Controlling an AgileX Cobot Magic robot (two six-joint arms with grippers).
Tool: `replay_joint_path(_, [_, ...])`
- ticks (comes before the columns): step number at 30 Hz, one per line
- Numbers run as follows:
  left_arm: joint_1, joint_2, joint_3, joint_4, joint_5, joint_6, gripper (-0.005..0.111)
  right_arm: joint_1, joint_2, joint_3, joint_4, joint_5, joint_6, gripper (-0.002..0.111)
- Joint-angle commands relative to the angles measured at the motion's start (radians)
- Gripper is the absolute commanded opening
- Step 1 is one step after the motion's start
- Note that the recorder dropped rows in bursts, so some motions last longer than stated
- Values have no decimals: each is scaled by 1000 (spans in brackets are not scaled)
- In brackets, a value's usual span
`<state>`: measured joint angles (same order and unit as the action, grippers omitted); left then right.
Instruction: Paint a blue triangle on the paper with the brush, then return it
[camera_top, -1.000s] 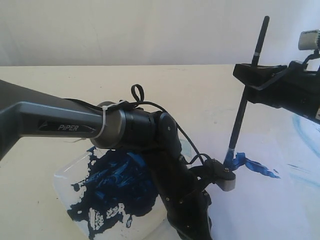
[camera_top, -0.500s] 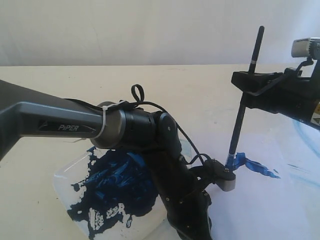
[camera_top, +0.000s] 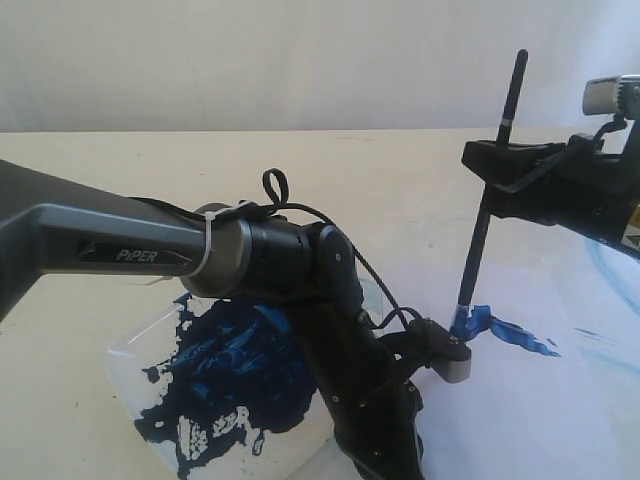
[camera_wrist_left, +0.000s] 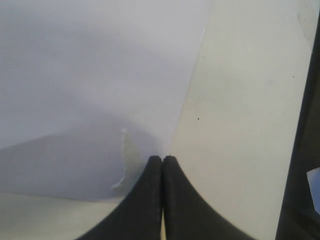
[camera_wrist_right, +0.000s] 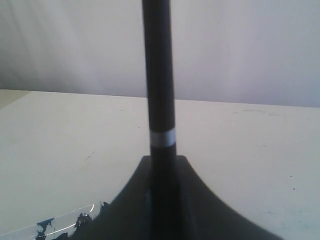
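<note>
The brush (camera_top: 484, 230) stands nearly upright in the exterior view. Its wet tip touches the paper (camera_top: 570, 420) at the left end of the blue triangle (camera_top: 505, 330), a flattish run of dark-blue strokes. The right pincer (camera_top: 497, 165) grips the handle high up, well above the tip. The left arm (camera_top: 250, 255) reaches down in front of the dish (camera_top: 135, 350) and its paint puddle (camera_top: 235, 370), and it hides part of the sheet. From here I cannot tell whether the outline is closed.

In the left wrist view the left pincer (camera_wrist_left: 162, 161) is closed, fingertips meeting with nothing between them. It sits right at the edge where the paper (camera_wrist_left: 90, 75) meets the tabletop (camera_wrist_left: 245, 100). It seems to be pinning the sheet, and a small crease shows just beside it.

In the right wrist view the right pincer (camera_wrist_right: 162, 200) is clamped on the brush (camera_wrist_right: 159, 75), with the silver band (camera_wrist_right: 163, 138) just clear of the jaws, toward the handle's free end.

The step in hand looks like drawing a side of the triangle. Done well, it needs light, even pressure, so the bristles bend only a little. The drag should be slow so the thin sheet does not ride up. The handle should be held upright, and the tip must steer clear of the left arm close beside it. Each stroke should run fully into its corner before the brush lifts straight off.
</note>
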<state>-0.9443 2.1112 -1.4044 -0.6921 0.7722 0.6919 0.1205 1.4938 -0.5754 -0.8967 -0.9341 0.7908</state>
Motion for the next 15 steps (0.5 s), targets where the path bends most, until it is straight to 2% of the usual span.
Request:
replay_joint_path(1, [-5,5,8,-2,23,2,0,0,18,5,9,-36,-13,0])
replay_joint_path(15, [-5,5,8,-2,32,4,0,0,66,5,9,-31,-30,0])
